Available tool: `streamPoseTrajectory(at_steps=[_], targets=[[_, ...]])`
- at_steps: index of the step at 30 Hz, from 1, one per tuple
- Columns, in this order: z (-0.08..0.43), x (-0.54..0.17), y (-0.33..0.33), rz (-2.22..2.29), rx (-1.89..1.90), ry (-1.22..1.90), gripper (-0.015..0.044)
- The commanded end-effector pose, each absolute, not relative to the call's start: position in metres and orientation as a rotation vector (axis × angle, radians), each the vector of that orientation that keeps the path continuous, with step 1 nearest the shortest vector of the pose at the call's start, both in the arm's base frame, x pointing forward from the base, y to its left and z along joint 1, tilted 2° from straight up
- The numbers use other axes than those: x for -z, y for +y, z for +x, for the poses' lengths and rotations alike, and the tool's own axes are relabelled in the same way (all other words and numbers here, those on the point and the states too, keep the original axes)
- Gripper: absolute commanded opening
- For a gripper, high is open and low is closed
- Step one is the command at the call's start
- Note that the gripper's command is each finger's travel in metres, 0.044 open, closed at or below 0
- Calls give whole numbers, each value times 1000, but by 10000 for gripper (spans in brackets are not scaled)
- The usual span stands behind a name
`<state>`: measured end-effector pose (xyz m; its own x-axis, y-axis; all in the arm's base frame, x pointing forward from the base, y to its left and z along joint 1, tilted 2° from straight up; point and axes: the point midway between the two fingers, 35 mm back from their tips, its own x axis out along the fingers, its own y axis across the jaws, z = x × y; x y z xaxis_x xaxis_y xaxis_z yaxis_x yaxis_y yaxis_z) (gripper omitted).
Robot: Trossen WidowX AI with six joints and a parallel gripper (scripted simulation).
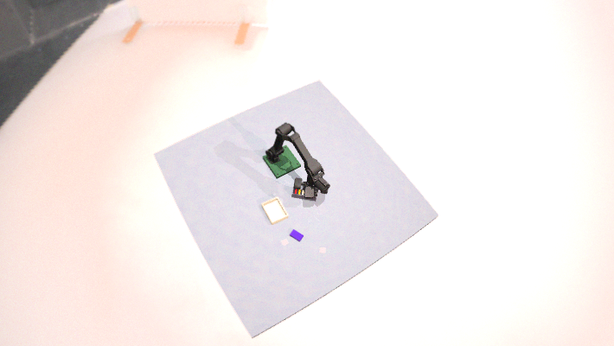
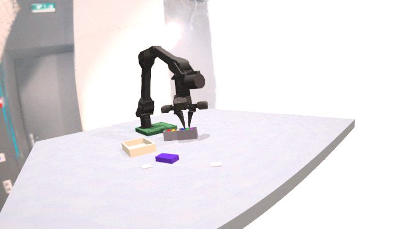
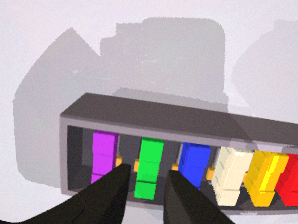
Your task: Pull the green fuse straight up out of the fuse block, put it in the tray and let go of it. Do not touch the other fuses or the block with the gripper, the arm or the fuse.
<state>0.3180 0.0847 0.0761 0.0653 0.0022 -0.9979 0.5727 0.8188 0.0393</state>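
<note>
The green fuse (image 2: 187,129) (image 3: 151,146) stands upright in the dark grey fuse block (image 1: 298,197) (image 2: 180,135) (image 3: 150,114), between the violet fuse (image 3: 104,150) and the blue fuse (image 3: 195,156). My gripper (image 2: 187,127) (image 3: 148,176) points down just above the block, its fingers a small gap apart, open and empty. In the wrist view one fingertip shows on each side of the green fuse; how deep they reach is hard to tell. The top view hides the fingertips behind the arm. The cream tray (image 1: 280,220) (image 2: 143,150) stands apart from the block and looks empty.
A cream fuse (image 3: 231,172), a yellow fuse (image 3: 267,172) and a red fuse (image 3: 291,175) stand farther along the block. A purple slab (image 1: 297,235) (image 2: 167,158) and two flat white pieces (image 1: 284,242) (image 2: 215,164) lie beyond the tray. The arm's green base plate (image 1: 278,172) is behind the block.
</note>
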Motion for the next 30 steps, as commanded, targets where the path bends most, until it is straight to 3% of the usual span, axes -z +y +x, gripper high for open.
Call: streamPoseTrajectory(at_steps=[1,18,30], targets=[[318,-74,85,495,456,1458,74],[318,-66,85,495,456,1458,74],[319,-67,85,492,457,1455,0]])
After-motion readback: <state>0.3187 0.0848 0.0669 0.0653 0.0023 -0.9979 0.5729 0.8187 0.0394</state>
